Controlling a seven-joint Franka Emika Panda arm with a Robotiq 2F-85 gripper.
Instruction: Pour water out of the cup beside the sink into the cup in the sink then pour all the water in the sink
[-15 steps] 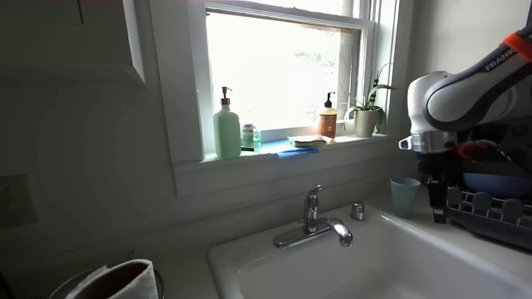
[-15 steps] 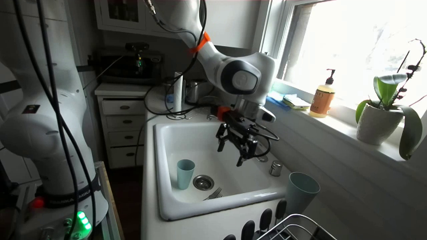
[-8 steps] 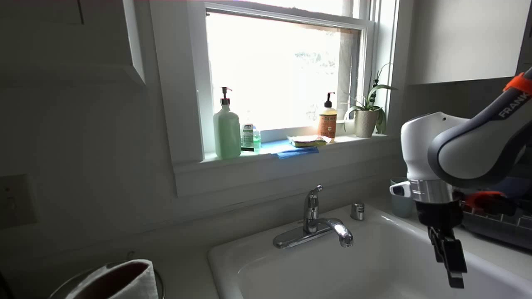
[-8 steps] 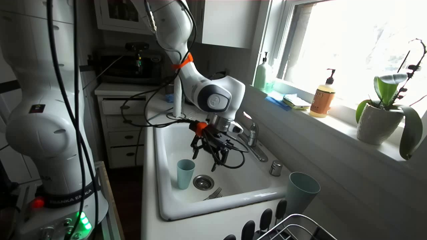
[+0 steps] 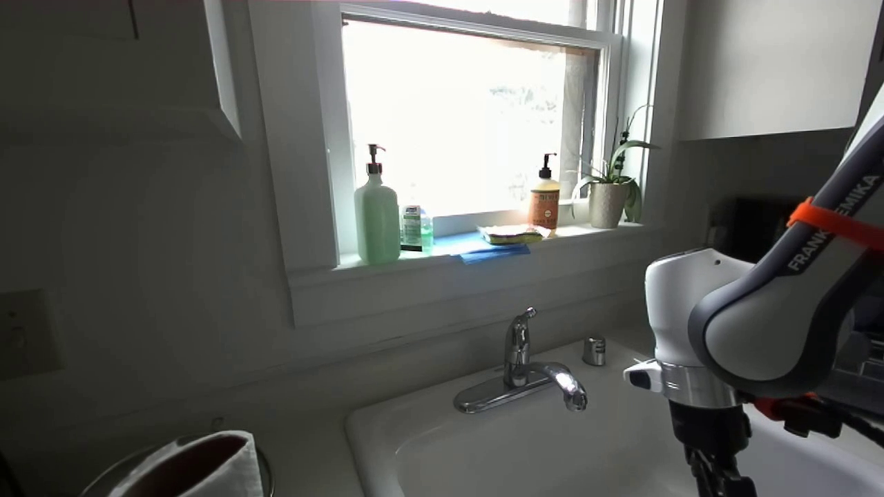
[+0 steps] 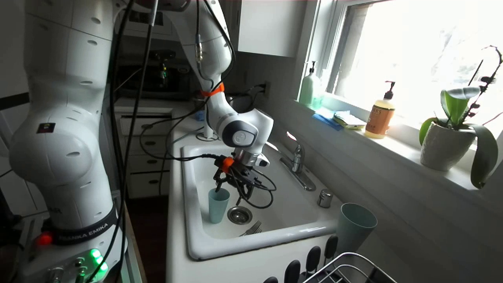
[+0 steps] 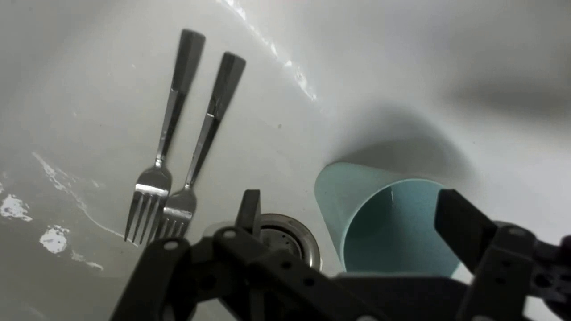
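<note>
Gripper (image 7: 349,203) hangs over the sink (image 6: 259,241), jaws spread wide, nothing held. Target, it seems: the cup in the sink (image 7: 388,227), standing upright just beside the drain (image 7: 290,243). Its partner, the cup beside the sink (image 6: 357,228), stands on the counter (image 6: 239,267), well apart from the gripper.

Step in hand, as judged: pre-grasp on the cup in the sink, which would fit the closing part, emptying it out. What either cup contains cannot be made out, so whether the cup-to-cup pour is done cannot be settled.

Next move likely calls for a small sideways correction. In the wrist view one fingertip overlaps the cup's rim, the opposite one the edge of the drain; cup off centre. After that: lower, close gently on the wall, lift, tip toward the drain.

Views compared: the wrist view looks deepest into this cup, and only there do two forks (image 7: 169,127) show whole; an exterior view gives just their tines. A finger appears at the cup's mouth in an exterior view; inside, above or in front, cannot tell. In an exterior view the faucet (image 5: 516,369) shows plainly, neither cup does, and the fingers run off the lower edge
</note>
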